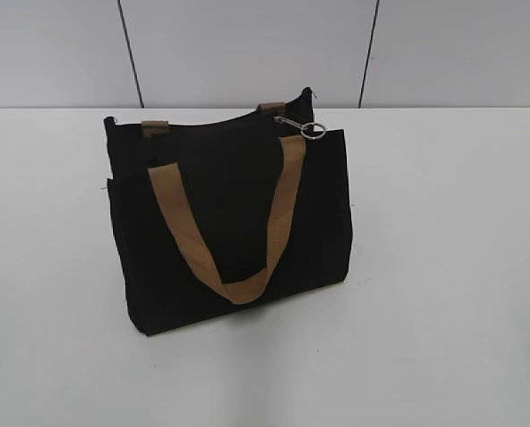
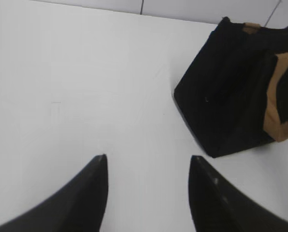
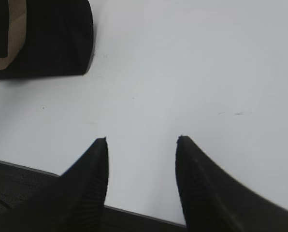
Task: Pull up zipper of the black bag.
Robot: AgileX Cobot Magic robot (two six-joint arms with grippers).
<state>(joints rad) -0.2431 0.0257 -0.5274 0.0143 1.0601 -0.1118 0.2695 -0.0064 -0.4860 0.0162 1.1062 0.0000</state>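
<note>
Both grippers, left [image 2: 146,162] and right [image 3: 141,140], hover spread and empty over the table [image 1: 443,267], well short of the bag [image 1: 229,222]. Nothing looks begun (my judgement): the zipper [image 1: 311,130] rests untouched at the bag's far top corner.

Exterior slants down; wrist views flank black bag [image 1: 229,222]

- The black bag [image 1: 229,231] in front of me is plain black fabric with no pattern.
- Its handles [image 1: 238,240] are tan-brown webbing.
- The zipper [image 1: 311,131] pull is shiny silver.
- My left gripper [image 2: 148,166] and right gripper [image 3: 141,145] are black, with ribbed fingers [image 3: 202,183].
- The table [image 1: 443,267] is white.
</note>
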